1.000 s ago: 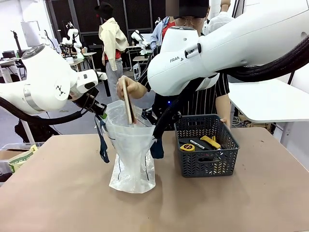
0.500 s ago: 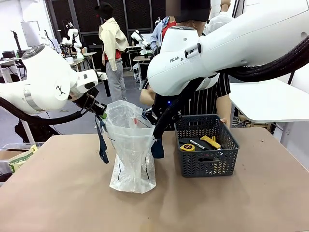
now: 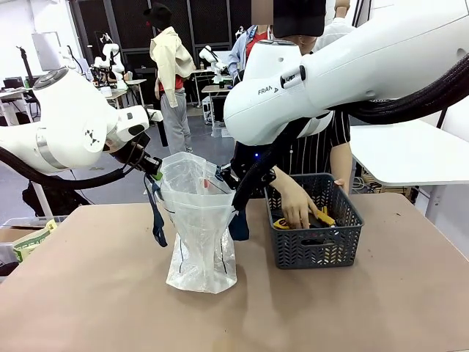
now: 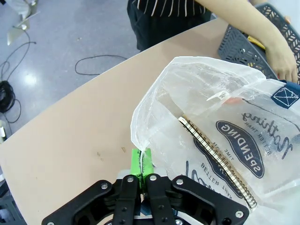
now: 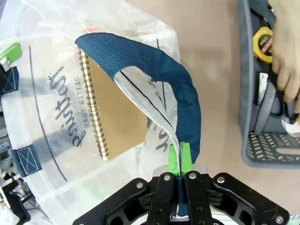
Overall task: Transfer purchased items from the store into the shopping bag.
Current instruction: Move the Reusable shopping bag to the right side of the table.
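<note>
The clear shopping bag point(image 3: 198, 220) stands upright on the table with its mouth held wide. My left gripper point(image 3: 155, 170) is shut on its left rim, green pads pinching the plastic point(image 4: 141, 161). My right gripper point(image 3: 233, 192) is shut on the right rim by the navy handle point(image 5: 179, 159). A tan spiral notebook point(image 5: 115, 112) lies inside the bag. Right of the bag stands the dark grey basket point(image 3: 314, 249). The person's hand point(image 3: 297, 209) reaches into it beside the yellow tape measure point(image 5: 263, 44) and a yellow tool point(image 3: 322, 215).
Black-handled scissors point(image 5: 276, 105) lie in the basket. A green-printed packet point(image 3: 29, 240) sits off the table's left edge. A white table point(image 3: 410, 150) stands at the far right. The brown tabletop point(image 3: 110, 308) stretches bare in front of the bag.
The person's hand lowered the notebook into the bag, drew back, and has now moved right into the basket. Both grippers kept still on the bag.
</note>
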`<state>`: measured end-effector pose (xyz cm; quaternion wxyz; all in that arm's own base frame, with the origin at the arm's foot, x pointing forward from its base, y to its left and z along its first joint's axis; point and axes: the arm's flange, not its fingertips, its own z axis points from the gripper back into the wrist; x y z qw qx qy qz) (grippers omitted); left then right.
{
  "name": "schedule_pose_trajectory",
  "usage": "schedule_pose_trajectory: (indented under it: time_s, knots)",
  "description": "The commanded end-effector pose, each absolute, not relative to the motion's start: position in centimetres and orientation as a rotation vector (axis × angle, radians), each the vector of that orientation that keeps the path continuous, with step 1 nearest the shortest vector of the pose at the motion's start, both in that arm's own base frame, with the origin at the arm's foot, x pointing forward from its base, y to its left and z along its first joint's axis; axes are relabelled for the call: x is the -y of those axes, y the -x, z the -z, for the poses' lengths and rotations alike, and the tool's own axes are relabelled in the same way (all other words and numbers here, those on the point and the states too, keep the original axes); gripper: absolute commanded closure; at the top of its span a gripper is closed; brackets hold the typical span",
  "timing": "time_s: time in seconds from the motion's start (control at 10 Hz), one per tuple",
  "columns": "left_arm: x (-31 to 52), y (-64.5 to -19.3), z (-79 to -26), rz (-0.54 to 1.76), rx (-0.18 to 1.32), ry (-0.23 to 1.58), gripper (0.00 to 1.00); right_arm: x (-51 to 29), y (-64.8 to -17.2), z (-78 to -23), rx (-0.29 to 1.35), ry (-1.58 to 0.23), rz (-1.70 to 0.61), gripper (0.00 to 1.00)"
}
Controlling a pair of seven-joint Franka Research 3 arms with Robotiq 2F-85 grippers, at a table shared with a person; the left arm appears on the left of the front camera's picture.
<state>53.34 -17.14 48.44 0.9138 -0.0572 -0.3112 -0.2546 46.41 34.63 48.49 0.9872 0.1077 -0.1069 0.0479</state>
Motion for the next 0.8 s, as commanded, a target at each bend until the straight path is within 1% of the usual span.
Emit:
schedule_pose_trajectory:
  time_s: [0.0, 0.7]
  knots:
    - [17.06, -53.33, -48.58, 0.514, 0.639, 0.113, 1.0, -34.5, -46.3, -48.59, 0.21, -0.224, -0.089, 1.0]
    - [17.06, -53.33, -48.58, 0.514, 0.639, 0.113, 1.0, -34.5, -46.3, -48.59, 0.21, -0.224, -0.089, 1.0]
